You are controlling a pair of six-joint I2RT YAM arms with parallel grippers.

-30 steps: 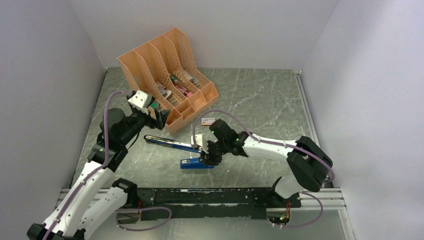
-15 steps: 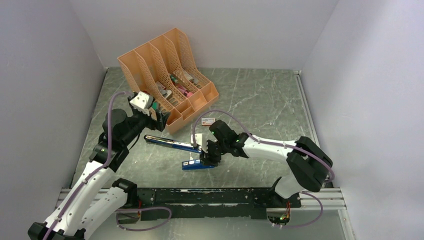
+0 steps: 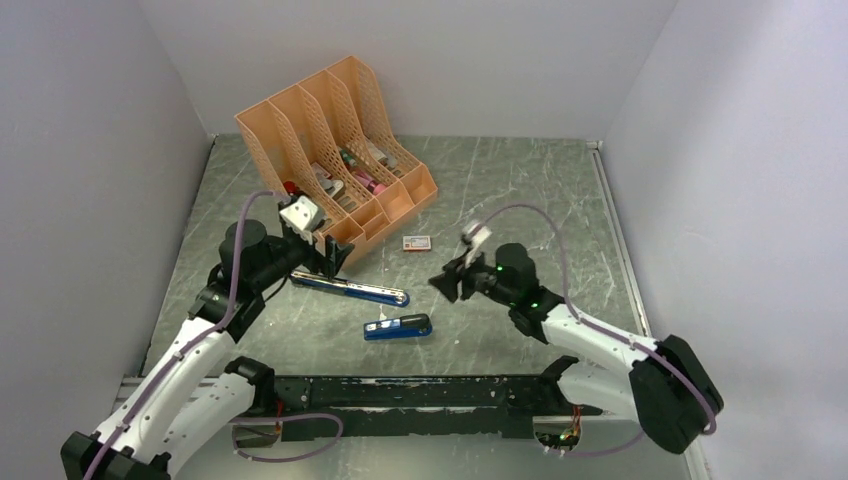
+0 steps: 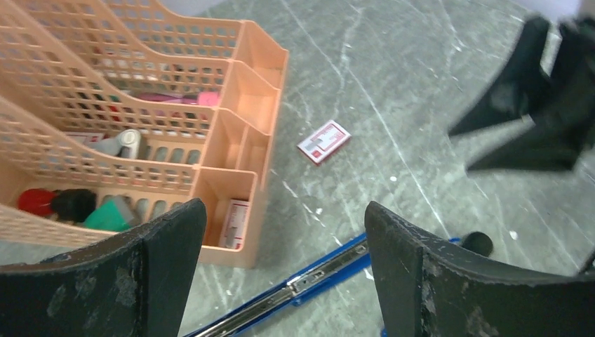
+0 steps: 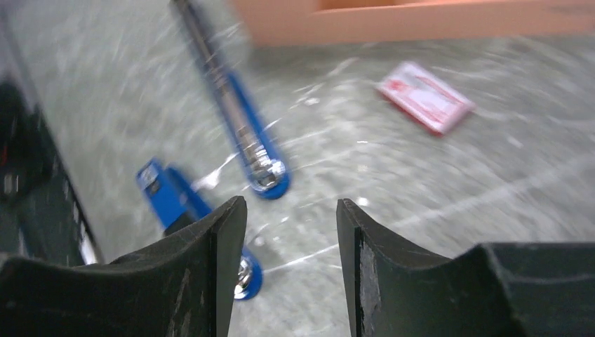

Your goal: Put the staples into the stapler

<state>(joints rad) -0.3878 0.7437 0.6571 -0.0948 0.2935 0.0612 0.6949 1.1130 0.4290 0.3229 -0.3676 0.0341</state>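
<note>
Two empty: my left gripper (image 3: 335,262) wide open, right gripper (image 3: 443,283) half-open; blue metal stapler (image 3: 350,288) lies ten-to-four, nearer left.

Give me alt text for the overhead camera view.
A blue stapler lies opened on a grey marbled table, both grippers open and empty: left gripper over one end, right gripper clear of the other. An orange file organizer and small red-and-white box sit behind.
</note>
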